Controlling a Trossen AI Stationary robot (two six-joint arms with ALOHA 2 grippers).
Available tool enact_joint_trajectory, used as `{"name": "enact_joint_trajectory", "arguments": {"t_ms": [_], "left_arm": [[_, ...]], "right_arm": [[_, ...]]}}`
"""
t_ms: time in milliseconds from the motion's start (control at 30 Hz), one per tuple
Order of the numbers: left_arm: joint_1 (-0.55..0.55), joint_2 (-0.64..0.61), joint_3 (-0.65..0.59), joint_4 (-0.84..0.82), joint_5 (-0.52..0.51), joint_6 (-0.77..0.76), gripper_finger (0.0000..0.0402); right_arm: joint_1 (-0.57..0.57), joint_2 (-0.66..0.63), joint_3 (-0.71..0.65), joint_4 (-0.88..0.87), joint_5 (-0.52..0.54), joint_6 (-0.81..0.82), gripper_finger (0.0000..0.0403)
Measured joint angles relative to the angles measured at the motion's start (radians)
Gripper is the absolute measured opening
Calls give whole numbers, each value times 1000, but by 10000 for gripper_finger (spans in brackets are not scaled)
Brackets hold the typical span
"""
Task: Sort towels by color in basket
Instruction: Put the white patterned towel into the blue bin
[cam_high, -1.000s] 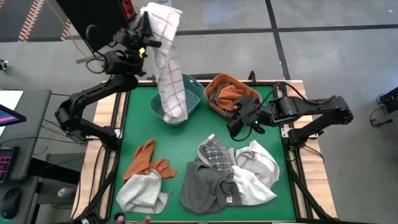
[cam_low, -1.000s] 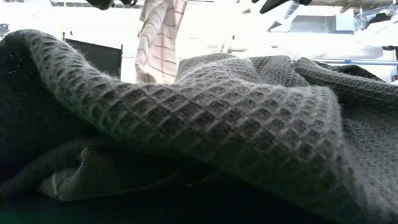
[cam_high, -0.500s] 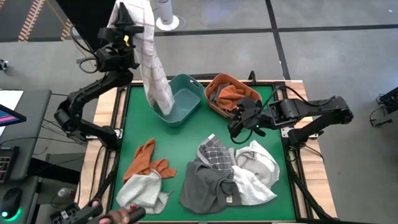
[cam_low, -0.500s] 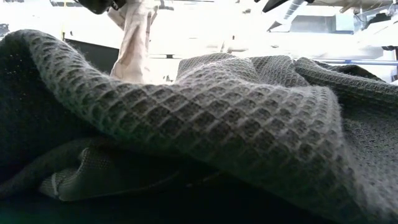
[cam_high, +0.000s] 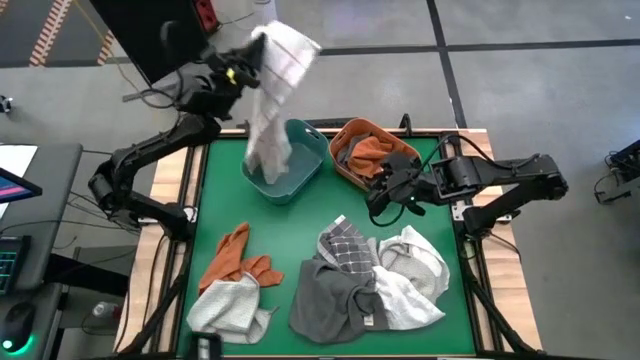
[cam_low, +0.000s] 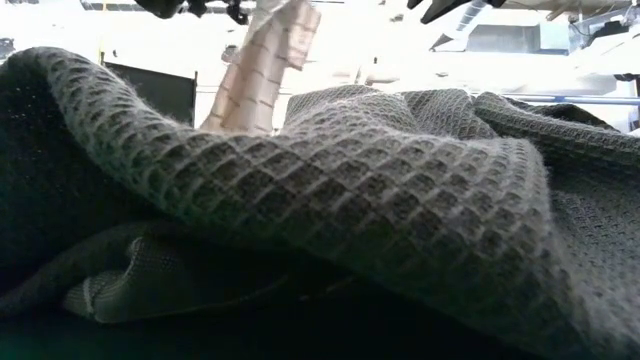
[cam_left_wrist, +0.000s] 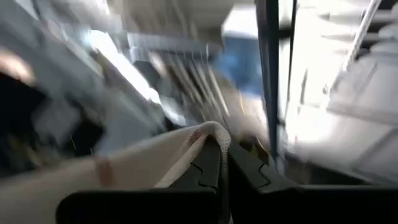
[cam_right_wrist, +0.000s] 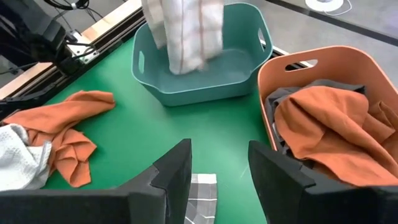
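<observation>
My left gripper (cam_high: 248, 72) is raised high over the table's far left corner, shut on a white towel with a thin dark check (cam_high: 268, 130). The towel hangs down into the teal basket (cam_high: 312, 168) and also shows in the low view (cam_low: 255, 85) and the right wrist view (cam_right_wrist: 186, 31). My right gripper (cam_high: 380, 203) (cam_right_wrist: 217, 162) is open and waits well above the green mat, next to the orange basket (cam_high: 347, 128), touching nothing. That basket holds a rust-orange towel (cam_right_wrist: 323, 118) over a dark grey one. My left gripper pinches the checked towel between its two shut fingers (cam_left_wrist: 245, 165) at a folded edge (cam_left_wrist: 208, 130) near the upper end; how many layers I cannot tell. The towel hangs slack, lifted off the table. Its lower end (cam_right_wrist: 186, 59) is inside the teal basket.
Near the table's front lie a rust-orange towel (cam_high: 235, 260) with a pale one (cam_high: 225, 308) and, to their right, a pile: a dark grey towel (cam_high: 330, 295), a checked one (cam_high: 348, 245) and a white one (cam_high: 412, 270). Dark grey waffle cloth (cam_low: 350, 200) fills the low view.
My left gripper swung toward the table's left and then back right, staying high and shut. The checked towel swung with it. Its upper end flicked over, and its lower end stayed in the teal basket.
</observation>
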Motion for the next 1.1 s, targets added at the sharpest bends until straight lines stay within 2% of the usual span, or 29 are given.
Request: {"name": "enact_joint_trajectory", "arguments": {"t_ms": [67, 133, 300, 467, 667, 767, 867, 967, 1100], "left_arm": [[-25, 0, 0, -61, 17, -48, 4], [-43, 0, 0, -115, 24, -33, 4], [-52, -1, 0, -272, 19, 201, 4], [-51, -14, 0, -509, 19, 343, 4], [-52, -118, 0, -861, 102, 597, 4], [-51, -172, 0, -1065, 122, 618, 4], [-44, -202, 0, -1211, 180, 565, 4], [-42, -193, 0, -1312, 261, 518, 3], [-71, -144, 0, -1372, 294, 542, 2]], "right_arm": [[-8, 0, 0, 0, 0, -1, 185], [-14, 0, 0, 3, 0, -2, 185], [-11, 0, 0, 24, -4, -27, 185], [-11, 0, 0, 22, -9, -27, 185], [-1, 0, 0, 22, -9, -13, 185], [6, 0, 0, 22, -11, -12, 185], [0, 0, 0, 23, -11, -15, 185], [-14, 0, 0, 25, -11, -28, 185], [-36, 0, 0, 62, -12, -74, 185]]}}
